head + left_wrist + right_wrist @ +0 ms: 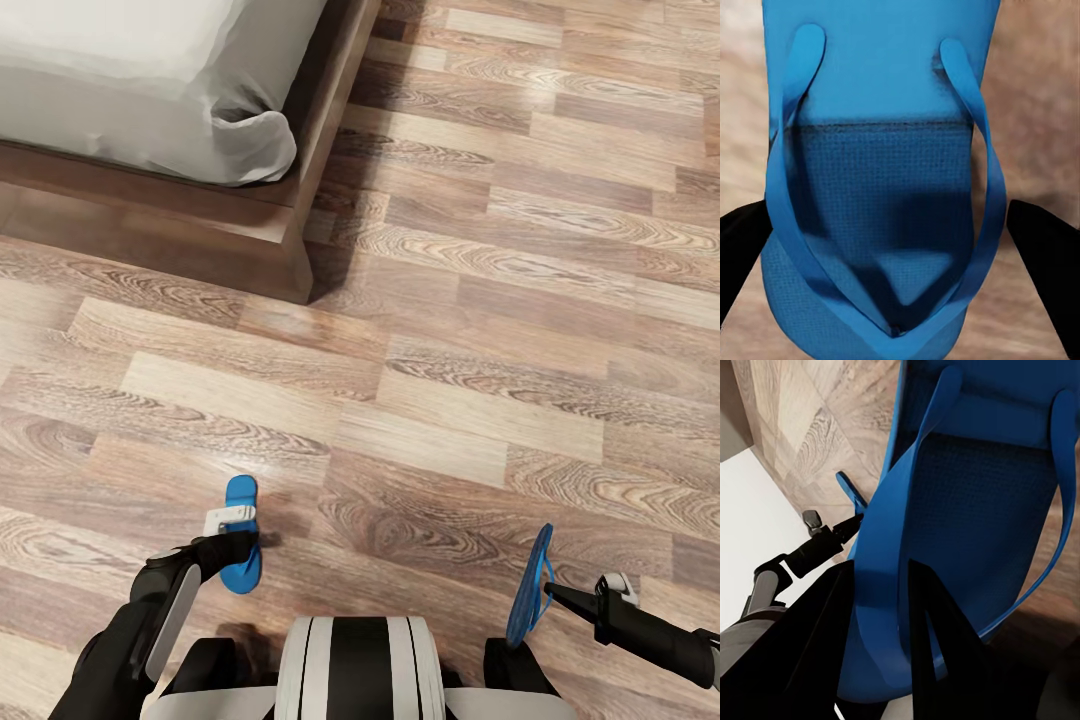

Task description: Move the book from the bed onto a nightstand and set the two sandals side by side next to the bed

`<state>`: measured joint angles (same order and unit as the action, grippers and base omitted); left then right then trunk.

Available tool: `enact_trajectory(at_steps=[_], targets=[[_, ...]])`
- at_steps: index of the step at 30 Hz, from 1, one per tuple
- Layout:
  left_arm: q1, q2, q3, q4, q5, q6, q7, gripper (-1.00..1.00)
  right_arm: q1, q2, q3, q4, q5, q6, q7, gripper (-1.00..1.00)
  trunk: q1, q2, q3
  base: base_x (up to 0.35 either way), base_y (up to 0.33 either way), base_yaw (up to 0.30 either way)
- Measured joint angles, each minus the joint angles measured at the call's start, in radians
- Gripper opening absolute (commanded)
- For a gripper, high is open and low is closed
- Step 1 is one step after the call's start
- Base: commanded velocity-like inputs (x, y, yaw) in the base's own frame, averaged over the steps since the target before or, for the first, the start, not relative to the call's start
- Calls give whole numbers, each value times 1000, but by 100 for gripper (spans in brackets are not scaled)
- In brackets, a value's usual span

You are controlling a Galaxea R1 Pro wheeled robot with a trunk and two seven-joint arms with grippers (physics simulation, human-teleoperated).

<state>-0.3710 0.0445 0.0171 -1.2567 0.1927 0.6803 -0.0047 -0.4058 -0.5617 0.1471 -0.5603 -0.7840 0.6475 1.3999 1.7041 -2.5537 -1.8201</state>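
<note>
One blue sandal [241,548] lies flat on the wood-plank floor [480,380], sole down, heel end pointing toward the bed [190,190] but well short of it. The left end effector [232,535] hangs right over it; in the left wrist view its two dark fingers [1046,270] stand apart on either side of the sole, outside the straps, so it looks open and not yet gripping, though whether the tips touch the foam I can't make out.

The other sandal [528,588] is off the floor, turned up on its edge, and the right end effector [552,594] is clamped on it. The right wrist view shows the fingers [937,637] pinching only a strap.

To do this well, I'd judge the held sandal should be carried over toward the bed frame and rolled flat before release, sole down, so it doesn't drop on its edge. The left one needs a firm squeeze across the sole, then the same short trip, ending just beside its mate with toes pointing the same way. Neither is near the bed yet.
</note>
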Motion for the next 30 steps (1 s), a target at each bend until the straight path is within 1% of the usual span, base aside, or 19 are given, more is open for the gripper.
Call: enact_trajectory(at_steps=[4,5,15,23,24,25,26,27,28,29,30], targets=[[0,0,0,0,1,0,-2,-100,0,0,0,0,0,0,0,-100,0,0,0,0,0,0],[0,0,0,0,-3,1,-2,-100,0,0,0,0,0,0,0,-100,0,0,4,0,0,0],[0,0,0,-2,-4,2,-3,-100,0,0,0,0,0,0,0,-100,-5,3,42,0,0,0],[0,0,0,-3,2,5,-9,-100,0,0,-1,0,0,0,0,-100,-9,4,73,0,0,0],[0,1,1,-3,11,7,-20,-100,0,0,-1,0,0,0,0,-100,-9,5,77,0,0,0],[0,2,3,-3,30,8,-41,-100,0,-1,-2,1,0,0,1,-100,-9,5,81,0,0,0],[0,5,5,-3,52,8,-74,-100,0,-2,-3,1,0,0,1,-100,-10,5,85,0,0,0],[0,11,8,-4,86,10,-131,-100,0,-3,-4,1,0,0,1,-100,-10,5,89,0,0,0],[0,15,9,-4,89,10,-151,-100,0,-4,-4,1,0,0,1,-100,-11,6,93,0,0,0],[0,35,11,-5,117,11,-207,-100,0,-5,-5,1,0,0,0,-100,-11,6,97,0,0,0],[0,54,12,-5,132,11,-245,-100,0,-5,-5,1,0,0,-1,-100,-12,6,100,0,0,0]])
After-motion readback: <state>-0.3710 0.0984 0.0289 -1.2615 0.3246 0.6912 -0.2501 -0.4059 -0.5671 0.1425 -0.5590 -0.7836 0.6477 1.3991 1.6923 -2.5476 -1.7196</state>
